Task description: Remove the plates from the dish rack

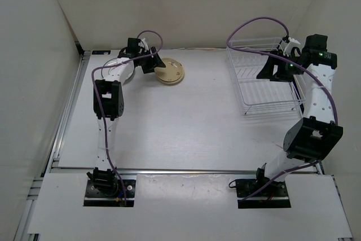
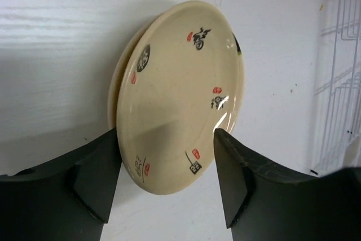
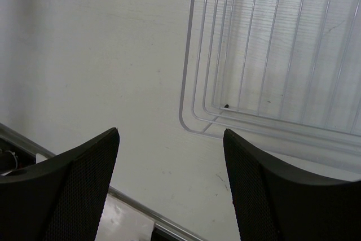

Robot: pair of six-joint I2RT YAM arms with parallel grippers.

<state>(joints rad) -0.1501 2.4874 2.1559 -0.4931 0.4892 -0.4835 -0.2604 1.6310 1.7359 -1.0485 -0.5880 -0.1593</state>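
Left wrist: painted marks, tan plate (image 2: 180, 94)

The only writing is on the tan plate (image 2: 180, 94): black brush characters (image 2: 198, 38) spaced around its face, near the top rim, the left rim, right of centre and the lower rim. A small red seal stamp (image 2: 217, 90) sits beside each. None is legible.

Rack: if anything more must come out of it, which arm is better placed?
Right. Its open claw hangs at the rack, whose wires fill much of its wrist view. The left claw is across the table, open at the tan plates. No plate shows in the rack.
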